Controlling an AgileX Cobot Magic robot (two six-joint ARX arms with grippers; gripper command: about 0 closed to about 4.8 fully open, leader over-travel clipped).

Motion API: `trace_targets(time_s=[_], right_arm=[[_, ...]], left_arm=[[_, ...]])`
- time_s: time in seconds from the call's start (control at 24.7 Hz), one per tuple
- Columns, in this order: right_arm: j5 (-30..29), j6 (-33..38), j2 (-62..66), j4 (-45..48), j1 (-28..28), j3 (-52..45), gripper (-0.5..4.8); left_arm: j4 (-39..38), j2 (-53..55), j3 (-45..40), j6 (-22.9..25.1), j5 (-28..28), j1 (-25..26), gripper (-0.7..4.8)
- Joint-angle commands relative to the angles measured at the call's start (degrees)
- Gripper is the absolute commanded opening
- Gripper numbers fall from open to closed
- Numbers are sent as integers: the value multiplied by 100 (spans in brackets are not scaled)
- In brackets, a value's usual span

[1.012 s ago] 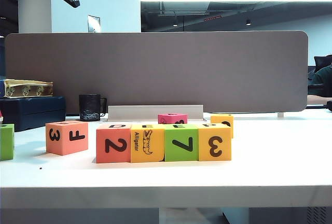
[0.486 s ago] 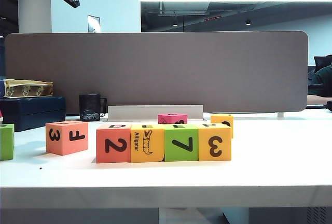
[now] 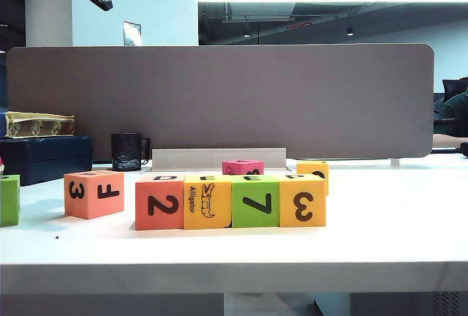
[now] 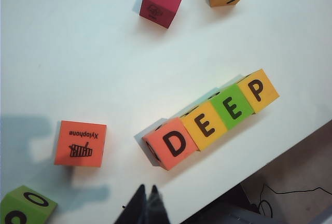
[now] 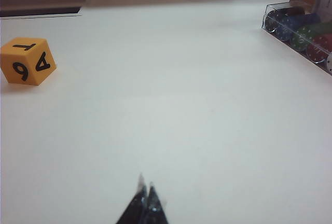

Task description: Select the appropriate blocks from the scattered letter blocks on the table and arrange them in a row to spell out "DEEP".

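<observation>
Exterior view shows four foam cubes in a touching row at the centre of the white table [image 3: 395, 235]: the coral cube with "2" [image 3: 160, 203], the yellow alligator cube [image 3: 208, 202], the green cube with "7" [image 3: 256, 201] and the yellow cube with "3" [image 3: 303, 200]. Left of the row and apart from it stands a coral cube marked 3 and F [image 3: 93, 194]; a green cube [image 3: 9, 199] is cut by the left edge. Behind the row sit a pink cube [image 3: 243, 167] and an orange-yellow cube [image 3: 314, 169]. Further back are a black mug [image 3: 126, 151], a dark blue box [image 3: 45, 156] and a grey divider panel [image 3: 219, 100]. Only the left arm appears in this view, at the top left.

Left wrist view looks down on the row, whose top faces read D, E, E, P, running from lower centre up to the right. The left gripper [image 4: 146, 198] hangs at the bottom centre, fingers pressed together and holding nothing, just short of the D cube.

Right wrist view has the right gripper [image 5: 144, 195] at the bottom centre, fingers likewise clenched and empty over bare tabletop. The orange-yellow cube lies at the far left, and a clear case of coloured chips [image 5: 301, 29] at the upper right.
</observation>
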Motion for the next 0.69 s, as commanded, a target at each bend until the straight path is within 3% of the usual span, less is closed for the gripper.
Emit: trace_targets(time_s=[0.04,0.4,0.57,0.69], right_arm=[[-15,-9,-50,37,-2,-28,-1],[-15,-9,-50,37,-2,-28,-1],[-15,-9,-50,37,-2,-28,-1],[-17,-9,-50,37,-2,-28,-1]], left_arm=[[70,-24,2,2,24,4,-6],[74,-24,2,11,17,4,-6],[350,-48,-15,323,-544,13,-6],[1209,-354,-358,323,-1005,13,-6]])
